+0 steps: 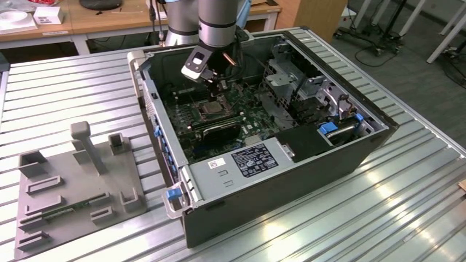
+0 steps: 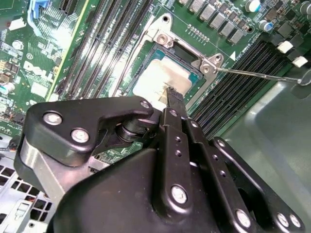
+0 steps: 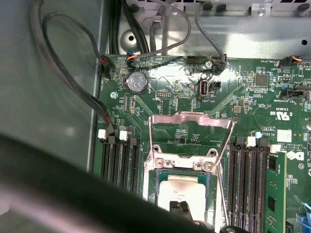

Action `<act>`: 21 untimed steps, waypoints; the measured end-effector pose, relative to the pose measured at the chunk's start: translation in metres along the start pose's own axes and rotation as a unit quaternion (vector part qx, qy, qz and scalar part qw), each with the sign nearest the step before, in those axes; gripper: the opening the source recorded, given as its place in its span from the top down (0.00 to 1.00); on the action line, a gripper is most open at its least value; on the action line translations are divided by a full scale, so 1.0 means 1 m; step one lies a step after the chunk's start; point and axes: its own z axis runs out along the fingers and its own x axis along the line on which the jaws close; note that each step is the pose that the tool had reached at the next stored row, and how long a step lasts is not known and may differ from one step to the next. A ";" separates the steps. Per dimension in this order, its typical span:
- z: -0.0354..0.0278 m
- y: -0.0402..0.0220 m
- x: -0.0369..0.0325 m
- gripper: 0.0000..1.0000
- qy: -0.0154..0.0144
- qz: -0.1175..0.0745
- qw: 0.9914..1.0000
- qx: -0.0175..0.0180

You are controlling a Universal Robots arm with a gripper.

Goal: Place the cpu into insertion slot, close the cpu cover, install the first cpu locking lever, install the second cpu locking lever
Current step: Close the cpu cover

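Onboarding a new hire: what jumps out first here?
The arm reaches into the open computer case on the slatted table. In both wrist views the tool sits right over the pale chip in its socket, whose metal cover is flipped open.

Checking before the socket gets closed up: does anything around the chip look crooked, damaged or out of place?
Nothing stands out. The chip lies flat and square in the socket, the cover stands swung open, and the gripper is right over the chip. No bent or loose parts show.
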 end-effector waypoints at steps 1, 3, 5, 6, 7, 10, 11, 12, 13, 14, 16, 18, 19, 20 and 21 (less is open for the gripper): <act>0.0000 0.0000 0.0000 0.89 0.000 0.000 1.000 0.000; -0.0001 0.0000 0.0000 0.89 0.000 0.000 1.000 0.000; -0.0002 0.0000 0.0000 0.89 0.000 0.000 1.000 0.000; -0.0002 0.0000 0.0000 0.89 0.000 0.000 1.000 0.000; -0.0003 0.0000 0.0000 0.89 0.000 0.000 1.000 0.000; -0.0017 0.0000 0.0000 0.89 0.000 0.000 1.000 0.000; -0.0026 0.0001 0.0001 0.89 0.000 0.000 1.000 0.000; -0.0039 0.0001 0.0001 0.89 0.000 0.000 1.000 0.000; -0.0055 0.0002 0.0001 0.89 0.000 0.000 1.000 0.000; -0.0072 0.0002 0.0002 0.89 0.000 0.000 1.000 0.000; -0.0107 0.0003 0.0003 0.89 0.000 0.000 1.000 0.000; -0.0145 0.0004 0.0004 0.89 0.000 0.000 1.000 0.000; -0.0163 0.0004 0.0005 0.89 0.000 0.000 1.000 0.000; -0.0180 0.0005 0.0005 0.89 0.000 0.000 1.000 0.000; -0.0197 0.0005 0.0006 0.89 0.000 0.000 1.000 0.000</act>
